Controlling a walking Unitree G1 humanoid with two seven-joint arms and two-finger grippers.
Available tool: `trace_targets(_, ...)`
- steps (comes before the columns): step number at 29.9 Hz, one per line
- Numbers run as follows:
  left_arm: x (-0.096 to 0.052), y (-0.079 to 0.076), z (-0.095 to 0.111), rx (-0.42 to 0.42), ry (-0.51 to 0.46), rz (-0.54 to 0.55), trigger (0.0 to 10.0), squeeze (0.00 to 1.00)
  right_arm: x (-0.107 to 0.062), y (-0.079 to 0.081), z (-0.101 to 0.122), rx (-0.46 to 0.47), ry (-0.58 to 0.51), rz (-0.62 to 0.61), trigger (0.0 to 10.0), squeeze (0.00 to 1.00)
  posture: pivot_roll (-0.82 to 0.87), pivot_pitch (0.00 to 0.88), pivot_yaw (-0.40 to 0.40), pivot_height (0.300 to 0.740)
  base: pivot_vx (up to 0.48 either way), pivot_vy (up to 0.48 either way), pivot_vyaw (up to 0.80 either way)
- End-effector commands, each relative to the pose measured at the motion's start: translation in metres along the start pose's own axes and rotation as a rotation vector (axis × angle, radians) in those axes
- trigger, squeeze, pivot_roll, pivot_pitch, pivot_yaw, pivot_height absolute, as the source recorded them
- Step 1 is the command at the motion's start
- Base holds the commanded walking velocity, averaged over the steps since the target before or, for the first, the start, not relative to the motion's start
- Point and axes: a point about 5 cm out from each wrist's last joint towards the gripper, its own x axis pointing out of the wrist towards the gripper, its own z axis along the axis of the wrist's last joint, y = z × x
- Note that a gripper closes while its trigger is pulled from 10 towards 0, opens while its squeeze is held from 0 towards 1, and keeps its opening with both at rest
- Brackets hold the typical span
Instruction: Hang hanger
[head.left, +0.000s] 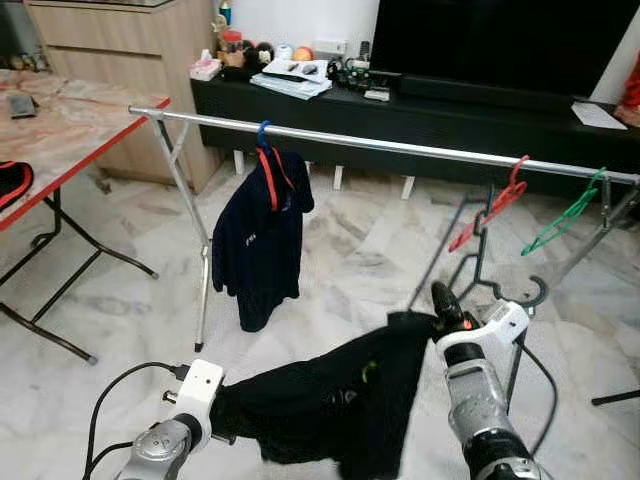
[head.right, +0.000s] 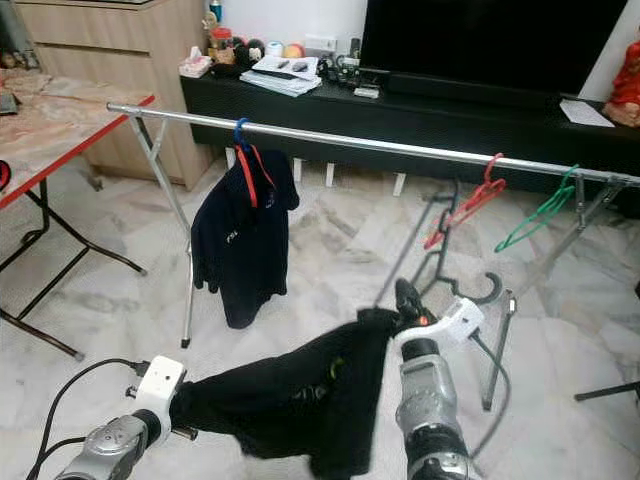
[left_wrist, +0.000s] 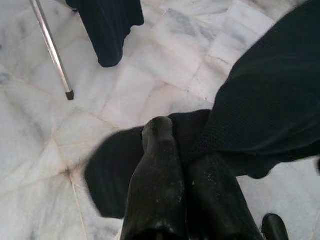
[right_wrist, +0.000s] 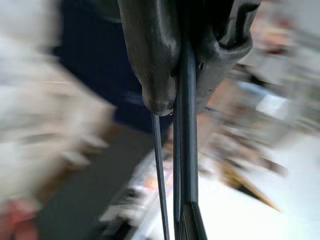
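The right gripper (head.left: 441, 300) pinches the dark hanger (head.left: 478, 262), its two fingers pressed against the thin bars in the wrist view, with the hook rising just above and beyond it, below the rail. A black garment (head.left: 335, 395) drapes from that gripper down and across to the left gripper (left_wrist: 186, 150), whose fingers are pressed together on a fold of the cloth. Under both lies a pale marble floor (head.left: 350, 250). Beyond the grippers a silver rail (head.left: 400, 146) spans the room, carrying three hangers: a blue-hooked one holding a navy shirt (head.left: 258, 245) beyond the left gripper, and a bare red hanger (head.left: 492, 207) and bare green hanger (head.left: 570, 214) beyond the right. Farther off stands a low black cabinet (head.left: 420, 115) with clutter and a television (head.left: 500, 40); a red-edged table (head.left: 60, 125) sits left of the left gripper.
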Motion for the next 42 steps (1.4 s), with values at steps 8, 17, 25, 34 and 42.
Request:
trace_targets(8,-0.001,0.0,-0.001,-0.015,-0.006,-0.018,10.0,0.0,0.006,0.031,0.046,0.294,-0.236,0.438,10.0,0.0,0.07,0.055,-0.039,0.74,0.0,0.0,0.0)
trace_targets(17,-0.001,-0.002,-0.002,-0.019,-0.003,-0.031,10.0,0.0,0.002,0.033,0.067,0.361,-0.336,0.58,10.0,0.0,0.07,0.053,-0.04,0.74,0.0,0.0,0.0)
trace_targets(25,-0.001,-0.002,-0.003,-0.027,0.001,-0.035,10.0,0.0,-0.003,0.028,0.079,0.479,-0.442,0.591,10.0,0.0,0.09,0.055,-0.044,0.74,0.0,0.0,0.0)
trace_targets(34,-0.002,-0.006,-0.006,-0.026,0.015,-0.059,10.0,0.0,0.002,0.031,0.099,0.49,-0.578,0.597,10.0,0.0,0.09,0.057,-0.039,0.74,0.0,0.0,0.0)
trace_targets(42,-0.01,-0.007,-0.03,0.036,0.134,-0.087,10.0,0.0,-0.004,0.047,0.152,0.422,-0.728,0.764,10.0,0.0,0.08,0.065,-0.037,0.74,0.0,0.0,0.0)
